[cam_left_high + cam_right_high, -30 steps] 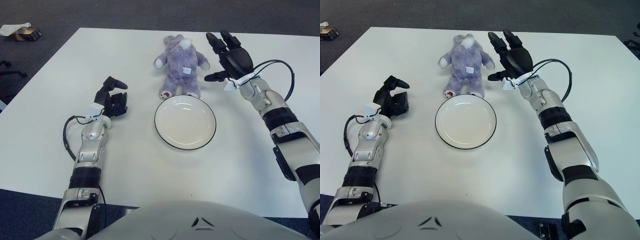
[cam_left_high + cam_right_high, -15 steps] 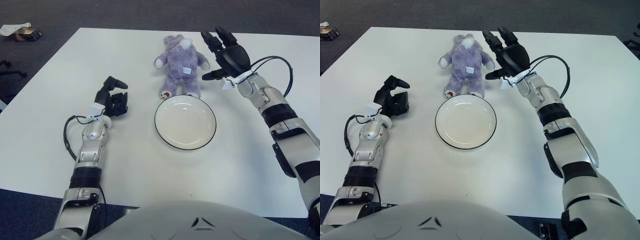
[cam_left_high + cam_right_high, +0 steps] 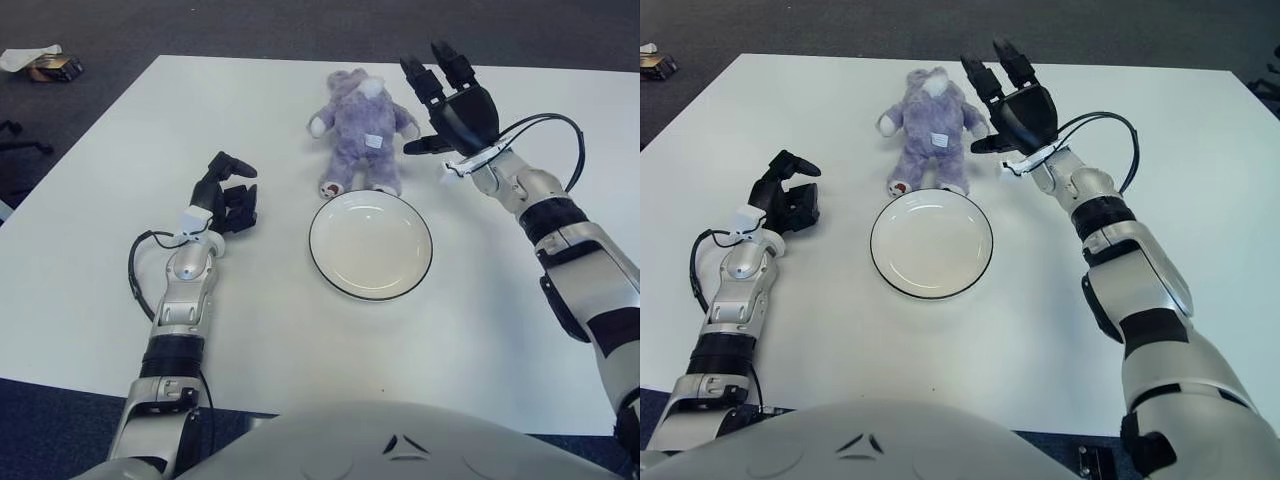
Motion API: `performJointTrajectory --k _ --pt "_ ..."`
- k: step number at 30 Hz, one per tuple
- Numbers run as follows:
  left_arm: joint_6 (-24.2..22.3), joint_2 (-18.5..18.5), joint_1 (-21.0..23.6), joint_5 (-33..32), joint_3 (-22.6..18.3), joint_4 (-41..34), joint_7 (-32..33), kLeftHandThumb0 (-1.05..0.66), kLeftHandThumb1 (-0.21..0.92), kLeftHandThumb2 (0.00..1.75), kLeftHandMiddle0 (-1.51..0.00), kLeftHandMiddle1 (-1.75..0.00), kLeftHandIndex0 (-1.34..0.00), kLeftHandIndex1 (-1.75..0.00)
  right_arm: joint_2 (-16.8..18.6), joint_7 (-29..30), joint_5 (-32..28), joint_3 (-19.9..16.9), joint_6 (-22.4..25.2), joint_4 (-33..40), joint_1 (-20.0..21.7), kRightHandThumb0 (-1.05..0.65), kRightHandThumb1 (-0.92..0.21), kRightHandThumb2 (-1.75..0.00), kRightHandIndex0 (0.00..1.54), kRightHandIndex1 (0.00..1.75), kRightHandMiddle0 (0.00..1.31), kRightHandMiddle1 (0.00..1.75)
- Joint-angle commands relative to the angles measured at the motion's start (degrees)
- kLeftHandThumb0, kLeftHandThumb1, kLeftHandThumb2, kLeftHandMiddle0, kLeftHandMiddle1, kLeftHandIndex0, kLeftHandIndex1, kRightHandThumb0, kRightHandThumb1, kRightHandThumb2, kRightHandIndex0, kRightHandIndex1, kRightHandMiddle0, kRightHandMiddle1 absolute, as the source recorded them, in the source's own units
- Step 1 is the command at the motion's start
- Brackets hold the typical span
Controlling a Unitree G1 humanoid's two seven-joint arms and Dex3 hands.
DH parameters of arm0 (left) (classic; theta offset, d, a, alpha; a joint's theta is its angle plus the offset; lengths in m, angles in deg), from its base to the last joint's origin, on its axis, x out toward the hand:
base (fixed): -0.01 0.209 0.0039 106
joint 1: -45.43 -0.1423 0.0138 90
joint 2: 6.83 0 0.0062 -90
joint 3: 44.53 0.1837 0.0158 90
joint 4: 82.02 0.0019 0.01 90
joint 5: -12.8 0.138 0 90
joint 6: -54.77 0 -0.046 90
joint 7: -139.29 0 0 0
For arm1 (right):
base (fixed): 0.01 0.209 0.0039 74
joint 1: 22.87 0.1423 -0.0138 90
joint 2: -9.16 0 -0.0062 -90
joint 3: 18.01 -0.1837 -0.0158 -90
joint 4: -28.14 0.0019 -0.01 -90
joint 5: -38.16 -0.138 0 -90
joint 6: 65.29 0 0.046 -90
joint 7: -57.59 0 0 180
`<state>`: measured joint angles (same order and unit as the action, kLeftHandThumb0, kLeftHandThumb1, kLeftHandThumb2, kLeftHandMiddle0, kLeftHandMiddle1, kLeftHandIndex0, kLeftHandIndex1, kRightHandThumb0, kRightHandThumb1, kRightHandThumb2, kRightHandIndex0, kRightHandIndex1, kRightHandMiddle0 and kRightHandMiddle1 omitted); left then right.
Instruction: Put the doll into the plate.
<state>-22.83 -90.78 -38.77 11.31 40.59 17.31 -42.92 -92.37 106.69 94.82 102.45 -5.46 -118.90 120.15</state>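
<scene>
A purple plush doll (image 3: 361, 130) lies on its back at the far middle of the white table, its feet pointing toward a white plate (image 3: 370, 245) with a dark rim just in front of it. My right hand (image 3: 452, 103) hovers close beside the doll's right side, fingers spread and holding nothing, the thumb pointing toward the doll's arm. My left hand (image 3: 226, 195) shows to the left of the plate, well apart from the doll, fingers loosely curled and holding nothing.
The white table (image 3: 120, 200) ends in a far edge behind the doll, with dark carpet beyond. A small box and crumpled paper (image 3: 42, 62) lie on the floor at the far left. A black cable loops along each forearm.
My right hand has moved a little farther away and left, closer to the doll's side. The left hand, doll and plate have not moved.
</scene>
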Motion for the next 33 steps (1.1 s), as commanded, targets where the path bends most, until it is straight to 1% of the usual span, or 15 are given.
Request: performJointTrajectory --k 1,5,7,13,19,27,33 --pt "-0.4 2.3 -4.1 0.5 1.0 1.7 0.5 -0.39 0.63 0.93 -1.19 -1.75 -0.38 -1.75 1.1 5.0 1.7 1.9 0.5 -3.3 2.4 -1.01 -0.83 -0.24 0.0 0.0 0.0 0.0" --pt "-1.1 2.4 -4.7 -0.3 0.8 0.8 0.1 -0.39 0.63 0.92 -1.17 -1.75 -0.37 -1.75 2.4 9.2 3.1 4.2 1.8 -7.7 4.1 -1.01 -0.86 -0.25 0.0 0.0 0.0 0.0" --pt "-1.1 2.5 -5.0 -0.6 0.8 0.5 -0.1 -0.39 0.63 0.92 -1.16 -1.75 -0.37 -1.75 2.9 10.5 3.4 5.0 2.3 -9.2 4.7 -1.01 -0.87 -0.26 0.0 0.0 0.0 0.0" --pt "-0.2 2.8 -5.8 -0.7 0.7 -0.1 0.0 -0.39 0.63 0.92 -1.12 -1.75 -0.37 -1.75 3.4 12.8 3.6 6.8 2.6 -11.3 5.6 -0.99 -0.88 -0.26 0.0 0.0 0.0 0.0" --pt "1.8 3.4 -6.7 -0.9 0.5 -0.6 0.2 -0.39 0.63 0.93 -1.1 -1.75 -0.38 -1.75 3.9 13.4 3.1 7.9 3.1 -12.5 5.8 -0.99 -0.88 -0.26 0.0 0.0 0.0 0.0" --pt "4.7 4.7 -7.5 -2.6 -0.1 -0.8 0.2 -0.39 0.62 0.94 -1.11 -1.75 -0.38 -1.75 5.9 14.0 2.7 8.6 4.9 -14.3 5.3 -0.99 -0.87 -0.25 0.0 0.0 0.0 0.0" --pt "6.7 5.3 -8.1 -2.6 -0.2 -0.8 1.0 -0.4 0.61 0.95 -1.12 -1.75 -0.39 -1.75 6.2 14.6 2.8 9.3 5.1 -14.7 5.2 -0.98 -0.86 -0.25 0.0 0.0 0.0 0.0"
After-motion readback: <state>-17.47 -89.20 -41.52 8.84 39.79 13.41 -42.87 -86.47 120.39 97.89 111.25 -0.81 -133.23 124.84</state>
